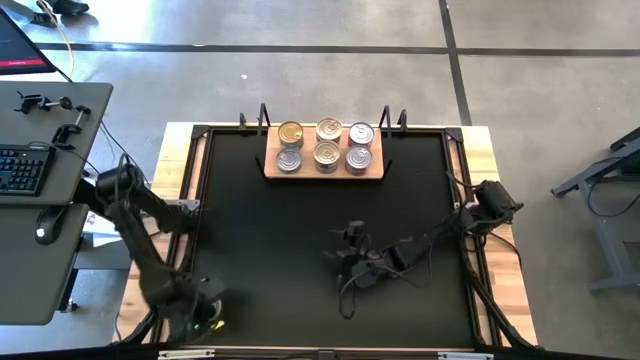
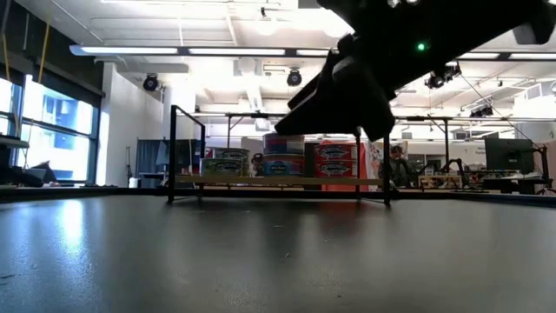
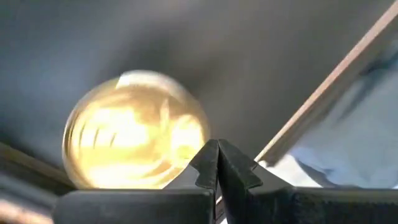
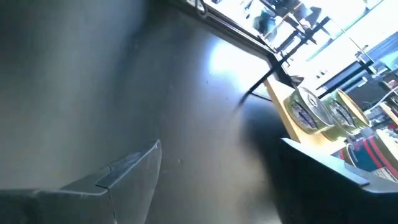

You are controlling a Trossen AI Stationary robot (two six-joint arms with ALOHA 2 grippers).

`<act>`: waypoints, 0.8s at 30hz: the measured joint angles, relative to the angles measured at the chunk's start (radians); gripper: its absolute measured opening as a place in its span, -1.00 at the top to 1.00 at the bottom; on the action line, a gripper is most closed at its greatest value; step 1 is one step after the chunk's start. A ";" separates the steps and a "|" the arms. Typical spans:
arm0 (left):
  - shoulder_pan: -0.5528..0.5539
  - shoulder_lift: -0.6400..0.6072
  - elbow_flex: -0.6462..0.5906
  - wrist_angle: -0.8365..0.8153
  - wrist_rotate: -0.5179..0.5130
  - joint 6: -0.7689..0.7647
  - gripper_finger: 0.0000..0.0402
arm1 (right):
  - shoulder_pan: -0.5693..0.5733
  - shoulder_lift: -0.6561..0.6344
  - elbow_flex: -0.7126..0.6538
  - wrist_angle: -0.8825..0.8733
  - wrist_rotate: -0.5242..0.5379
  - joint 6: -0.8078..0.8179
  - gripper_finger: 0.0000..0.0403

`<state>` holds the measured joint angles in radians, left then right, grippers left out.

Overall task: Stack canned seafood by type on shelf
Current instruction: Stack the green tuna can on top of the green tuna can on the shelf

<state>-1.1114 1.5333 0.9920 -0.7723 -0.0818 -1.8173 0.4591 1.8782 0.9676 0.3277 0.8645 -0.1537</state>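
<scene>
High view | shelf (image 1: 323,176) long axis left-right | right end effector (image 1: 352,237) open | left end effector (image 3: 217,163) closed empty

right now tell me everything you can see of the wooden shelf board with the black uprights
The flat rectangular light-brown wooden shelf board lies level at the far middle of the black tabletop, with thin black metal uprights at its ends. Short round shiny-lidded tins stand on it in three columns of two, mostly silver, one gold at the far left; from table height the middle stack looks tallest. Neither gripper touches it.

cans (image 1: 328,146) on shelf (image 1: 324,174), table's (image 1: 270,230) rear
</scene>
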 joint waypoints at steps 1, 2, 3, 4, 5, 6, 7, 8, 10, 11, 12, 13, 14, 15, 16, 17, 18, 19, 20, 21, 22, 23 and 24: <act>-0.023 0.018 0.000 -0.006 0.004 -0.047 1.00 | -0.005 0.000 0.000 0.000 -0.001 -0.003 -0.56; -0.042 0.038 0.000 -0.020 0.007 -0.080 1.00 | -0.011 0.000 0.000 0.001 -0.003 -0.004 -0.56; -0.056 0.057 0.000 -0.040 0.003 -0.097 1.00 | -0.016 0.000 0.000 0.002 -0.004 -0.004 -0.56; -0.063 0.079 0.000 -0.053 -0.005 -0.103 1.00 | -0.022 0.000 0.000 0.003 -0.004 -0.003 -0.56; -0.064 0.102 0.001 -0.067 -0.004 -0.106 1.00 | -0.027 0.000 0.000 0.004 -0.004 -0.002 -0.56; -0.063 0.119 0.005 -0.077 -0.002 -0.091 1.00 | -0.031 0.000 0.000 0.006 -0.004 -0.003 -0.56; -0.055 0.140 0.006 -0.083 -0.010 -0.065 1.00 | -0.035 0.000 0.000 0.010 -0.004 -0.004 -0.56; -0.042 0.159 0.009 -0.084 -0.019 -0.028 1.00 | -0.038 0.000 0.000 0.014 -0.005 -0.003 -0.56; 0.001 0.178 0.013 -0.076 -0.049 0.060 1.00 | -0.046 0.000 0.000 0.019 -0.007 -0.004 -0.56; 0.028 0.186 0.013 -0.063 -0.108 0.106 1.00 | -0.049 0.000 0.000 0.022 -0.010 -0.004 -0.56; 0.061 0.195 0.013 -0.048 -0.188 0.160 1.00 | -0.054 0.000 0.000 0.022 -0.014 -0.001 -0.56; 0.096 0.202 0.009 -0.034 -0.279 0.215 1.00 | -0.057 0.000 0.000 0.025 -0.028 -0.002 -0.56; 0.136 0.209 0.002 -0.026 -0.383 0.281 1.00 | -0.061 0.000 0.000 0.028 -0.041 -0.001 -0.56; 0.172 0.211 -0.002 -0.010 -0.489 0.355 1.00 | -0.065 0.000 0.000 0.029 -0.059 0.003 -0.56; 0.206 0.214 -0.010 0.014 -0.585 0.424 1.00 | -0.068 0.000 0.000 0.029 -0.075 0.013 -0.56; 0.240 0.217 -0.013 0.039 -0.671 0.497 1.00 | -0.072 0.000 0.000 0.029 -0.091 0.021 -0.56; 0.275 0.214 -0.008 0.092 -0.737 0.577 1.00 | -0.074 0.000 0.000 0.027 -0.103 0.029 -0.56; 0.311 0.207 0.000 0.131 -0.762 0.654 1.00 | -0.075 0.000 0.000 0.021 -0.112 0.042 -0.56; 0.346 0.202 0.007 0.149 -0.762 0.731 1.00 | -0.075 0.000 0.000 0.017 -0.117 0.050 -0.56; 0.379 0.203 0.011 0.150 -0.745 0.801 1.00 | -0.075 0.000 0.000 0.011 -0.124 0.062 -0.56; 0.409 0.207 0.012 0.147 -0.720 0.864 1.00 | -0.074 0.000 0.000 0.004 -0.133 0.073 -0.56; 0.434 0.210 0.012 0.149 -0.702 0.909 1.00 | -0.074 0.000 0.000 -0.002 -0.137 0.085 -0.56; 0.453 0.210 0.012 0.162 -0.695 0.939 1.00 | -0.074 0.000 0.000 -0.005 -0.141 0.094 -0.56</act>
<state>-0.6583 1.7432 1.0044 -0.6101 -0.7764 -0.8785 0.3851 1.8782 0.9676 0.3224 0.7232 -0.0593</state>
